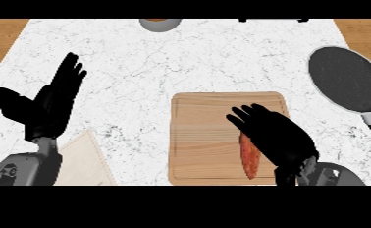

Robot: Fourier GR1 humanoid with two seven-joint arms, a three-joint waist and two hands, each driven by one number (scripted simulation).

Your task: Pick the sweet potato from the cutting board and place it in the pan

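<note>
A reddish-orange sweet potato lies lengthwise on the right part of a wooden cutting board. My right hand hovers over it, fingers spread and slightly bent, covering the potato's right side; I cannot see contact. The dark pan with a pale rim sits at the right edge of the counter, its handle running toward the lower right. My left hand rests open at the left, fingers pointing up.
A grey bowl sits at the counter's far edge. A pale board or sheet lies at the lower left by my left forearm. Wooden surfaces border the white marble counter at both top corners.
</note>
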